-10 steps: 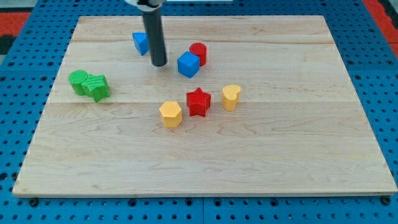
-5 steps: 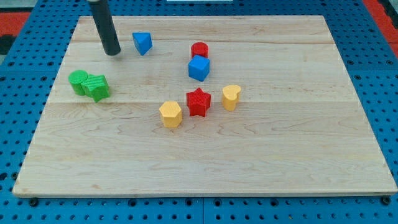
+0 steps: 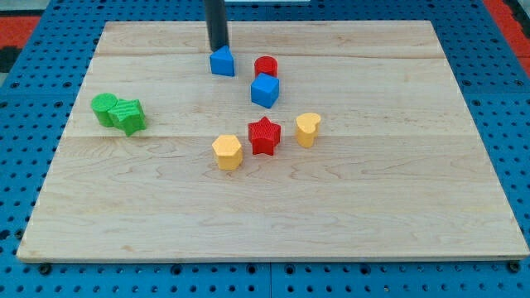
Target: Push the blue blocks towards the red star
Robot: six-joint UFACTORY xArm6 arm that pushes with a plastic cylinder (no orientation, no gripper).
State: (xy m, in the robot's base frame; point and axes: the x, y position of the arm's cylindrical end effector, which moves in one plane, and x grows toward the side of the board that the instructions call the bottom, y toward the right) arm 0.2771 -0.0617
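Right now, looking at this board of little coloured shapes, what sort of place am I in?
Probably a robotics lab test bench. A pale wooden board sits on a blue perforated mat, small blocks such as the red star are scattered on it, and my tip rests just above a blue block.

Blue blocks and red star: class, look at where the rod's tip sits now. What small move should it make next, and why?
Probably push toward the view's bottom and slightly right. My tip sits just above the blue triangular block, at its top edge, and the red star lies below and to the right. The blue cube is already nearer the star, so the triangular block seems the one to move.
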